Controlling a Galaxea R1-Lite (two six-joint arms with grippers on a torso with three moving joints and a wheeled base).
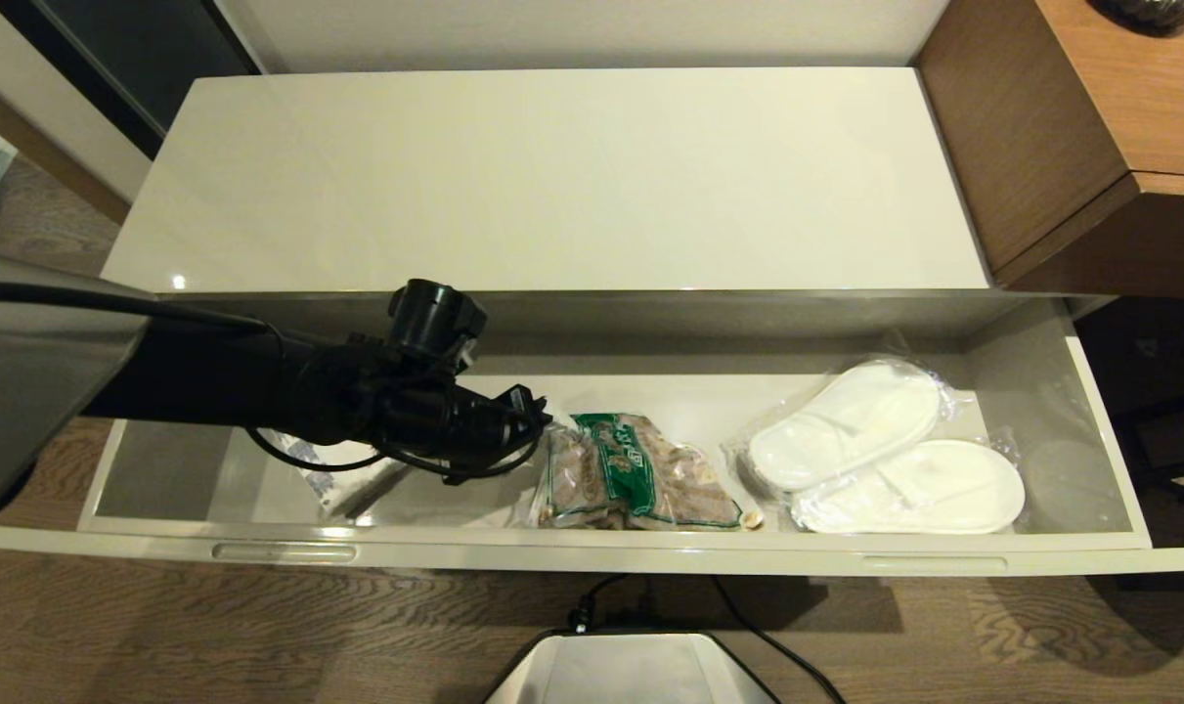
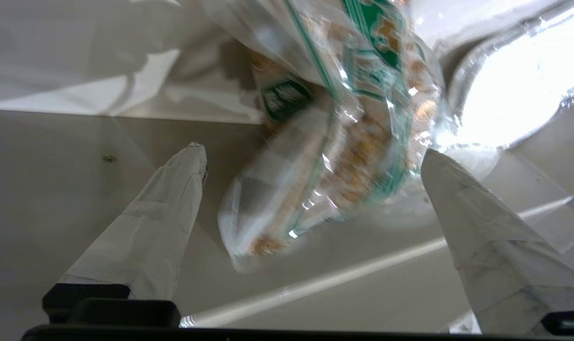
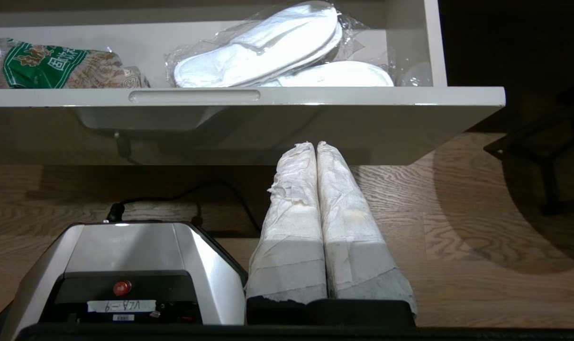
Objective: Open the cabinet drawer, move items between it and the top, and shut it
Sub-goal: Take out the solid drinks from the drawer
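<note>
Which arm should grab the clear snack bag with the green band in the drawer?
Left. The left gripper is inside the open beige drawer, open, fingers either side of the clear green-banded bag. The right gripper is shut, parked low outside the drawer front.

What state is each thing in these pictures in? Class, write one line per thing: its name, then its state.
Cabinet drawer: pulled open.
Snack bag: lying in the drawer, not gripped.
Wrapped white slippers: lying in the drawer, beside the bag.
Cabinet top: bare where visible.
Left hand: open, fingers either side of the bag's end.
Right hand: shut, empty, parked below the drawer front.
</note>
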